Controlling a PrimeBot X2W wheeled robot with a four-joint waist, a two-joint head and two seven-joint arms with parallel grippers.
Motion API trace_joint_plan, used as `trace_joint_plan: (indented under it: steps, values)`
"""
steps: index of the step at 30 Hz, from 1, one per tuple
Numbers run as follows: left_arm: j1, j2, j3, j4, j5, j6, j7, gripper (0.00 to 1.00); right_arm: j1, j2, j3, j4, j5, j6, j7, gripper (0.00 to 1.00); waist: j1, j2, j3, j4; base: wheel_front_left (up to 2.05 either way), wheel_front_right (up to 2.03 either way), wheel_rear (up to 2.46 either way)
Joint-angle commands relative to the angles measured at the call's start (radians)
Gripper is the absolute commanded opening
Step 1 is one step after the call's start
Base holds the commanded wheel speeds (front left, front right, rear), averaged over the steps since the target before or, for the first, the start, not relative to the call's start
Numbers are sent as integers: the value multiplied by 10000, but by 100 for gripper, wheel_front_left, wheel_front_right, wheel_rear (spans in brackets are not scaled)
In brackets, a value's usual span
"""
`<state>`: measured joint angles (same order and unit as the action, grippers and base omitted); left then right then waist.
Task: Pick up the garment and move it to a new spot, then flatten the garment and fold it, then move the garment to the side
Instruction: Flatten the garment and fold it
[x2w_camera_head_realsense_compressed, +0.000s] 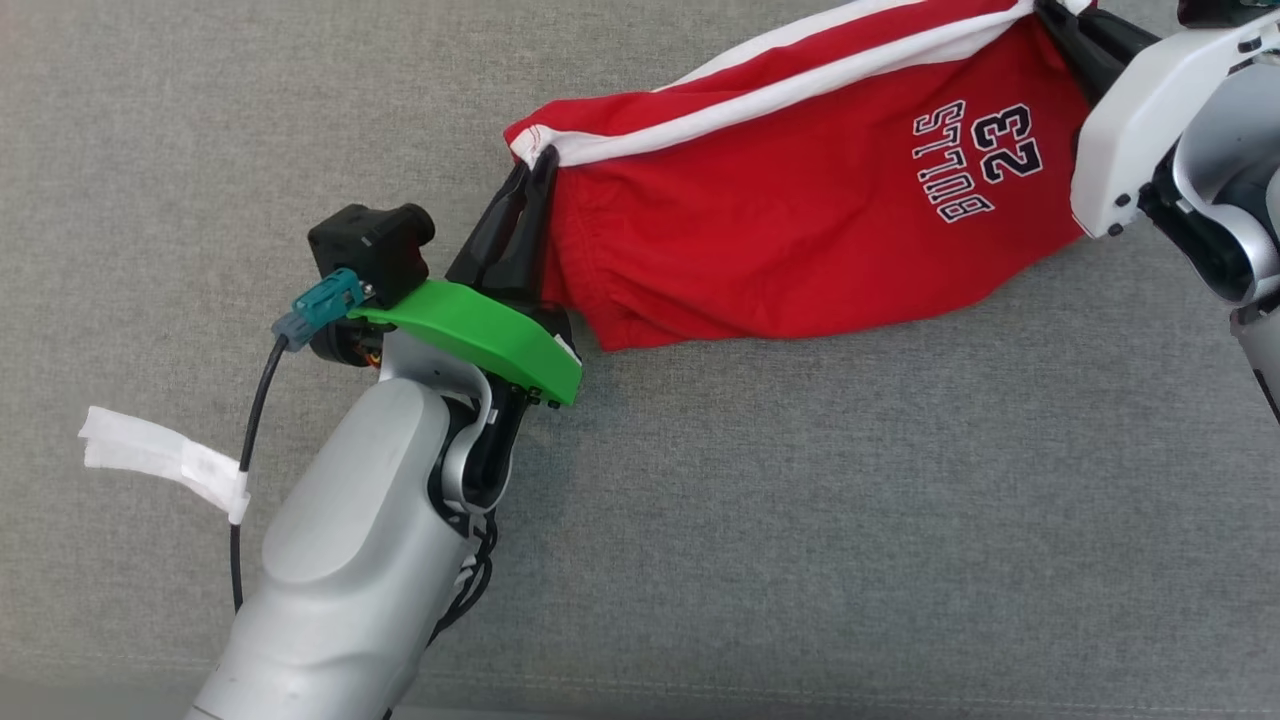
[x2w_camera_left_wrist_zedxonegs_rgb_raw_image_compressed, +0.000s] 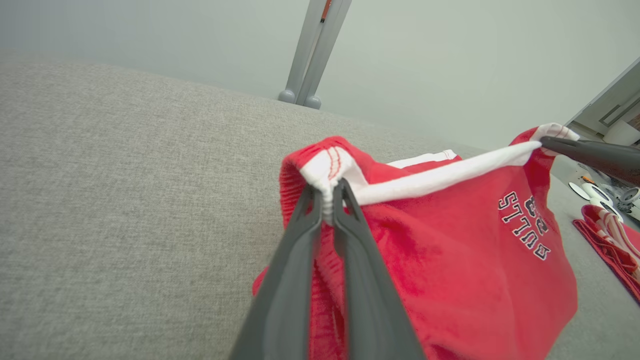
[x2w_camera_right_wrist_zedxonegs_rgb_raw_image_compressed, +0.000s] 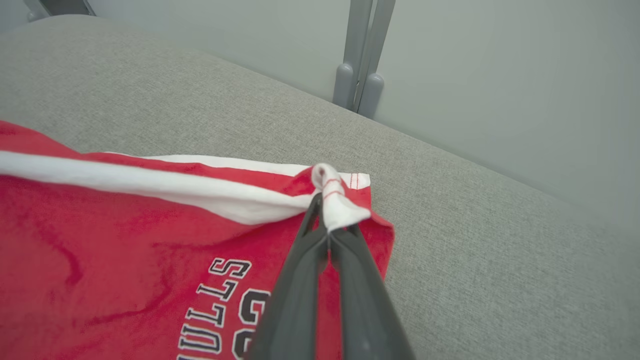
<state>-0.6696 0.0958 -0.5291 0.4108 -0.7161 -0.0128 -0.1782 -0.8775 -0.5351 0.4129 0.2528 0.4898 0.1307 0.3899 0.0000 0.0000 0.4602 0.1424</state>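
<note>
Red, white-striped garment (x2w_camera_head_realsense_compressed: 780, 240); grey cloth surface (x2w_camera_head_realsense_compressed: 800, 520)

Red white-striped garment (x2w_camera_head_realsense_compressed: 800, 230) — stretched taut above grey cloth.

Bright, diffuse light is falling evenly, leaving a faint shadow beside the left arm (x2w_camera_head_realsense_compressed: 340, 560) (wrist views are bowing at edges, blurring near fingers (x2w_camera_left_wrist_zedxonegs_rgb_raw_image_compressed: 285, 300)).

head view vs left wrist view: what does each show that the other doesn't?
Head view: green plastic wrist cover, white tape strip on the black cable.
Left wrist view: grey metal post behind the surface, second red-and-white cloth at the right.
Both: red BULLS 23 shorts with white stripes over the grey fabric surface, left gripper and right gripper each shut on a white-trimmed corner.
</note>
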Motion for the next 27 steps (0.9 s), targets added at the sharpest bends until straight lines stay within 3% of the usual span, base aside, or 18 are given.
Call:
trace_joint_plan:
  steps: [1, 5, 6, 7, 8, 18, 22, 27]
  values:
    - [-228, -64, 48, 130, 0, 60, -128, 0, -304, 65, 124, 281, -44, 0, -190, 0, 0, 0, 338, 256, 0, 0, 0]
    - [-447, -178, -15, 425, -89, -46, -283, 0, -822, 248, 414, 977, -128, 0, -568, 0, 0, 0, 446, 352, 0, 0, 0]
    - [-480, -203, -27, 478, -98, -66, -304, 16, -896, 300, 439, 1129, -103, 0, -651, 0, 0, 0, 454, 372, 0, 0, 0]
    - [-508, -231, -51, 536, -119, -104, -354, 100, -951, 363, 439, 1330, -34, 0, -719, 83, 0, 0, 448, 394, 0, 0, 0]
    - [-530, -251, -62, 580, -137, -119, -382, 100, -1017, 392, 464, 1446, -41, 0, -830, 100, 0, 0, 436, 411, 0, 0, 0]
    - [-49, -288, 299, 831, -197, -19, -801, 100, -1345, 804, 372, 2588, 165, 0, -2175, 100, 0, 0, -270, 450, 0, 0, 0]
    - [370, -31, 563, 589, 294, 62, -874, 100, -1062, 876, 86, 3022, 329, 0, -1814, 100, 0, 0, -675, 424, 0, 0, 0]
    - [1447, 160, 1443, -710, 1637, -74, -863, 100, -643, 919, -674, 3528, 558, 0, -969, 100, 0, 0, -1054, 423, 0, 0, 0]
